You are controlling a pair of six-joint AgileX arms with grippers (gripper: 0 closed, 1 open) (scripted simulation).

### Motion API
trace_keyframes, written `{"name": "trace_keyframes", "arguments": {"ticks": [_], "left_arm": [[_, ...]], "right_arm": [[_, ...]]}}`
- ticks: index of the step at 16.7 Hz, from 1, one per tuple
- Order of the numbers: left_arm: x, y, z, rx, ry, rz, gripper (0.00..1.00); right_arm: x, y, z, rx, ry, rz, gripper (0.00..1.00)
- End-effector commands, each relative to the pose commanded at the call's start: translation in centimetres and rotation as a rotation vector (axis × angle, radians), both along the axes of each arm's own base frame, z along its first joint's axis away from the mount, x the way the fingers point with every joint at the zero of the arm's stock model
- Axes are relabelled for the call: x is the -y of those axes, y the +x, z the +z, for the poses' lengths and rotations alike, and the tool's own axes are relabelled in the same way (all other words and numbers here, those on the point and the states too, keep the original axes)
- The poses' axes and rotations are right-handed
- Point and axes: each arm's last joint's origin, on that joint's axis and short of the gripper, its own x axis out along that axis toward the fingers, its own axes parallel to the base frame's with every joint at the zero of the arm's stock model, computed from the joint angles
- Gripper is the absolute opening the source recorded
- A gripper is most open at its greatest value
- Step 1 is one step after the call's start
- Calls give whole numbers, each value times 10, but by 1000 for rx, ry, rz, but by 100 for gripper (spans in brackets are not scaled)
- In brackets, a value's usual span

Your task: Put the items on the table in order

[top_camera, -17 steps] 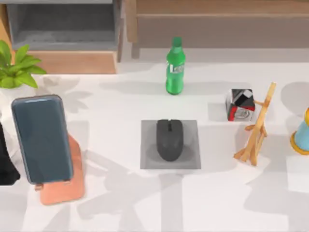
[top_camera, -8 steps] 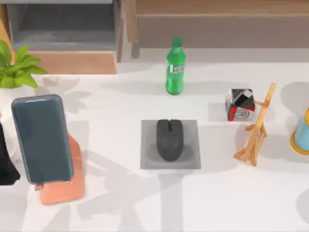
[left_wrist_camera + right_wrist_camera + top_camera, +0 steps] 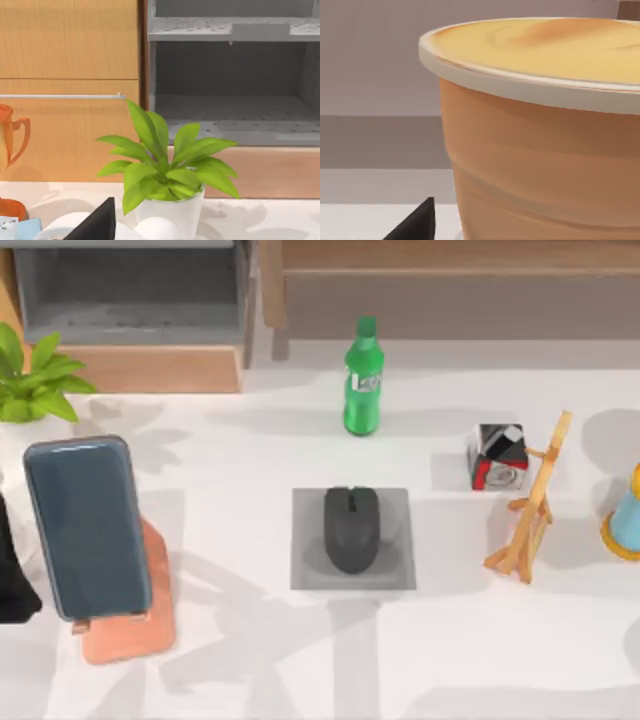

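Top view, from left to right: the left arm [image 3: 12, 580] is at the table's [image 3: 250, 660] left edge, its grip state I cannot tell. The smartphone [image 3: 87, 527] leans on a pink stand [image 3: 130, 635]. The mouse [image 3: 351, 529] lies on a grey pad [image 3: 400, 575] in the centre.

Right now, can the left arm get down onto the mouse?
Probably yes: the mouse lies uncovered on its grey mat mid-table, the bottle stands apart behind it, nothing above it.
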Motion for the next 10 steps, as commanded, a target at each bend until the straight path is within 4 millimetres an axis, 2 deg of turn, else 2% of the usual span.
{"name": "trace_keyframes", "arguments": {"ticks": [4, 10], "left_arm": [[0, 0, 0, 0, 0, 0, 100], [0, 0, 0, 0, 0, 0, 100]], "right_arm": [[1, 3, 0, -1, 0, -2, 100], [1, 29, 0, 0, 0, 0, 100]]}}
